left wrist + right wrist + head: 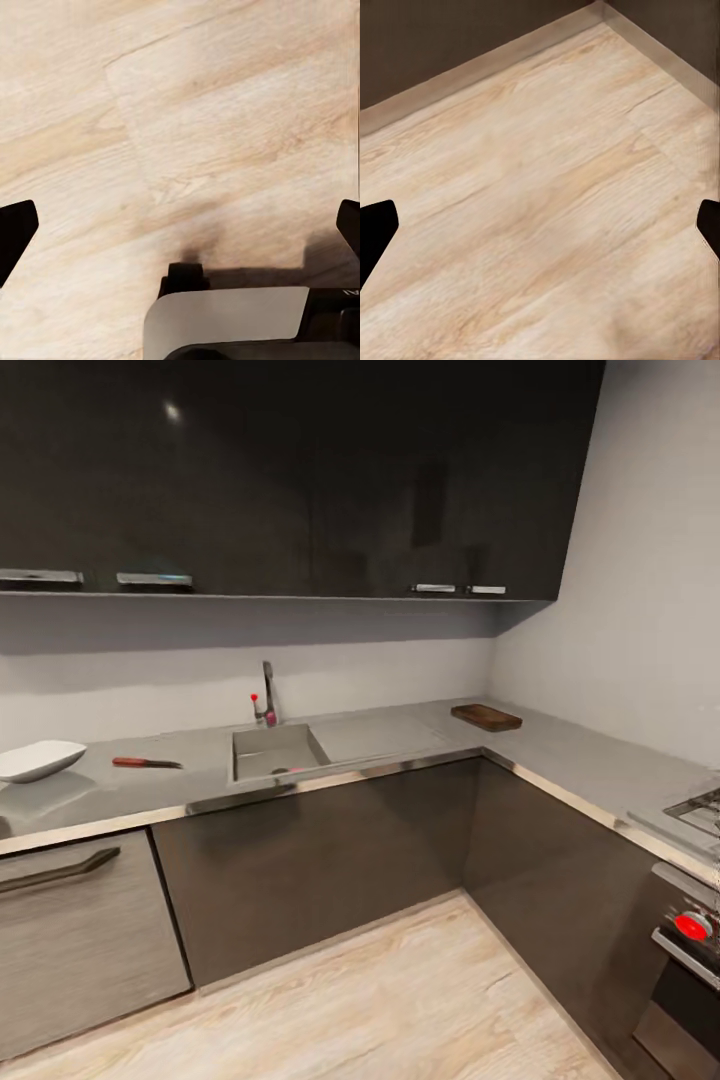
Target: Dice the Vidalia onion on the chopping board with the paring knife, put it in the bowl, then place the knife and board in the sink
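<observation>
Robot stands back from the countertop (560, 745): both grippers (180, 225) (540, 229) hang spread wide and empty over plank floor, so bowl (38, 759), paring knife (146, 763), sink (275, 748) and chopping board (486, 717) lie well apart, unreached; onion indistinct.

Countertop (560, 745): glossy grey, reflective, thin pale edge. Sink (262, 748): matt light grey; chrome tap (268, 695). Chopping board (486, 716): dark brown wood. Bowl (38, 759): smooth white. Upper cabinets (300, 470): glossy dark. Floor (400, 1000): pale wood-grain planks.
</observation>
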